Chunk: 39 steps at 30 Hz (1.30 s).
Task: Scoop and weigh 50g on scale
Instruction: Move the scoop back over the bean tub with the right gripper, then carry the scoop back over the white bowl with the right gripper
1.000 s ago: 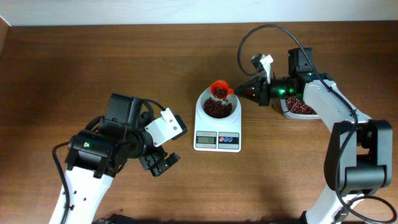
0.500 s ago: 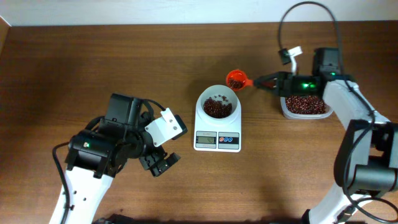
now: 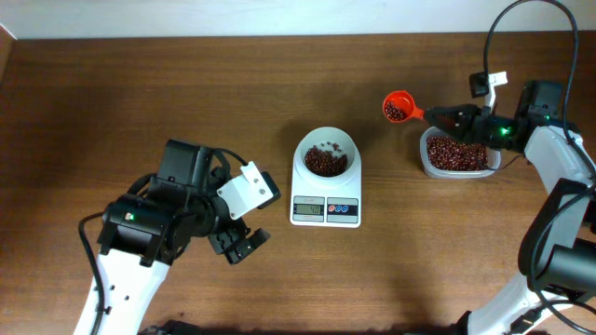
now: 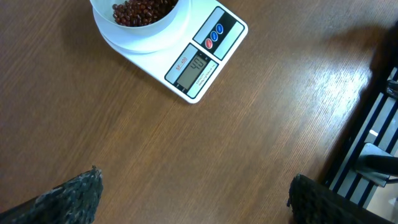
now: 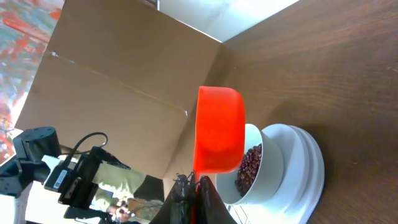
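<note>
A small white digital kitchen scale (image 3: 326, 207) sits about mid-way across the brown wooden worktop (image 3: 186, 93), its grey display and coloured buttons facing the near edge. The round white bowl (image 3: 326, 144) on top of it holds a loose pile of small dark red-brown beans (image 3: 326, 163) that covers the bottom of the bowl.

Off to the right of the scale, the right claw (image 3: 436, 115) is closed on the handle of an orange-red plastic scoop (image 3: 399, 106). It holds the scoop in the air, well apart from the bowl and just up-left of a clear rectangular plastic tub (image 3: 426, 160). A few beans lie in the cup of the scoop, and the tub holds many more of them. From the right wrist camera the scoop (image 5: 217, 130) shows its smooth orange underside, with the bowl of beans (image 5: 249, 171) beyond it.

The left claw (image 3: 244, 244) hangs over bare worktop to the lower left of the scale, jaws spread wide and holding nothing. In its own camera the two dark fingertips (image 4: 68, 196) sit at the bottom corners, with the scale (image 4: 205, 56) well ahead of them. The display digits are too small for me to read with any confidence.
</note>
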{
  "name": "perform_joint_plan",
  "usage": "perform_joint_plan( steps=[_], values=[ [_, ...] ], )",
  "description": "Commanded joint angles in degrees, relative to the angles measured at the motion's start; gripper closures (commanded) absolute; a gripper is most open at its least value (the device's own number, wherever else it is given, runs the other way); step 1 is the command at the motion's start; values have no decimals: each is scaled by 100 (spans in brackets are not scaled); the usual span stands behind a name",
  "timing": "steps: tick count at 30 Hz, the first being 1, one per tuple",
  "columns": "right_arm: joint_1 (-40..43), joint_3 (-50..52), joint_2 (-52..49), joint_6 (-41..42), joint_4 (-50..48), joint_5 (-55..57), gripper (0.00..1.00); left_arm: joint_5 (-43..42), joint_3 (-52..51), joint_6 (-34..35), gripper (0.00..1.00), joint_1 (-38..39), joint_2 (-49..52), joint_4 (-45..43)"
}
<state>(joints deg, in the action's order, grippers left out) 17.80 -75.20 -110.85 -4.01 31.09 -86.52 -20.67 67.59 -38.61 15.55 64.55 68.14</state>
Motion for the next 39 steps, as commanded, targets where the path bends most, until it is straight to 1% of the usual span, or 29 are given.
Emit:
perform_joint_plan(
  steps=[1, 4, 6, 13, 25, 28, 31, 36, 37, 39],
  values=[
    [-31, -13, -9, 2, 42, -203, 96, -98, -11, -26, 1, -33, -39, 9],
    [-22, -13, -9, -2, 166, -170, 96, -98, -11, -26, 1, -33, -39, 9],
    [-15, -13, -9, -24, 98, 42, 96, -98, -11, -26, 1, -33, -39, 9],
    [-13, -13, -9, 4, 389, -92, 96, -98, -11, -26, 1, -33, -39, 9],
    [-31, -13, -9, 2, 382, 22, 96, -98, -11, -26, 1, -33, -39, 9],
    [-273, -13, -9, 0, 308, 155, 96, -98, -11, -26, 1, -33, -39, 9],
    [-894, -13, -9, 0, -291, 168, 96, -98, -11, -26, 1, -33, -39, 9],
    [-1412, -13, -9, -31, -960, 452, 96, -98, -11, -26, 1, -33, -39, 9],
    [-1445, -13, -9, -155, -951, 597, 96, -98, -11, -26, 1, -33, -39, 7],
    [-1451, -13, -9, -699, -949, 796, 96, -98, -11, -26, 1, -33, -39, 9]
  ],
)
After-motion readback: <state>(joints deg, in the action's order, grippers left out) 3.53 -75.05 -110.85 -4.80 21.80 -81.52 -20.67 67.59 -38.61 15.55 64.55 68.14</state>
